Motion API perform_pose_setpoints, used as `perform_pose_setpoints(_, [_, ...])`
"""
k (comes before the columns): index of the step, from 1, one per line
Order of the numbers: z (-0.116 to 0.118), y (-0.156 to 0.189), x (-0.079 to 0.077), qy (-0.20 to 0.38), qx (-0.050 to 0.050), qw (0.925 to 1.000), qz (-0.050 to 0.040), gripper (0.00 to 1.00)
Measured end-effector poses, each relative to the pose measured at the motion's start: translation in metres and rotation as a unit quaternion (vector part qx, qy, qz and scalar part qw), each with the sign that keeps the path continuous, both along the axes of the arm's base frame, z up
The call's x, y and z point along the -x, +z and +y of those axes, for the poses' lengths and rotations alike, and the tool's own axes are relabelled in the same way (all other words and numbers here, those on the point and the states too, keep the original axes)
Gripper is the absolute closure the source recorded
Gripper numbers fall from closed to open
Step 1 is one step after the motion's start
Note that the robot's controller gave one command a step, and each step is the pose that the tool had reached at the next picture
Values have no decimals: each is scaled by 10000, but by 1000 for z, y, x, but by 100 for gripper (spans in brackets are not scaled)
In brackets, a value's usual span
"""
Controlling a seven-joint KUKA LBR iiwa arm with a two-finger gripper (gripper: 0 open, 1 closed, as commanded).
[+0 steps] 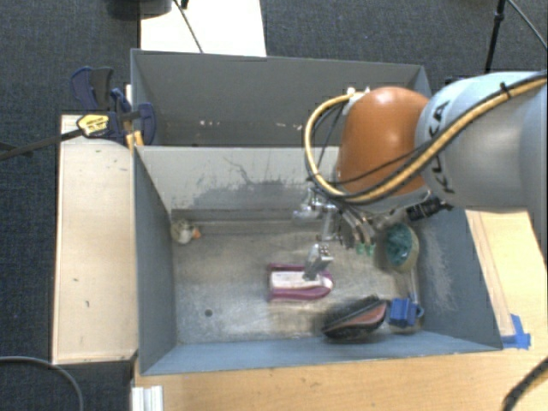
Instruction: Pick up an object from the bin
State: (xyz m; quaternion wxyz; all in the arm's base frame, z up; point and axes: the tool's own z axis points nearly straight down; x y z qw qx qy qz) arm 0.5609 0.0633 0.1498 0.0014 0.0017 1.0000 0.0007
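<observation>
Reaching into the grey bin (154, 255) from the right, the arm (479, 144) hangs its gripper (318, 262) right at a pink-and-white packet (295, 286) mid-floor; whether its grip is spread or closed cannot be told. A black pouch (354, 318), teal ball (397, 245) and blue piece (404, 312) crowd nearby.

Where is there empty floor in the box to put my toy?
The bin's left floor is bare, between the small tan thing at the back and the pink-and-white thing. The right is crowded: gripper, teal thing, black-and-red thing, blue thing.
</observation>
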Motion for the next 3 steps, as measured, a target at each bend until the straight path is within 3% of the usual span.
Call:
perform_pose_setpoints(1, [-14, -77, 42, -440, -3, 9990, -13, 0])
perform_pose_setpoints(2, [-14, -73, 38, -443, -7, 9990, -56, 100])
perform_pose_setpoints(3, [-2, 55, 54, -54, 1, 10000, -28, 100])
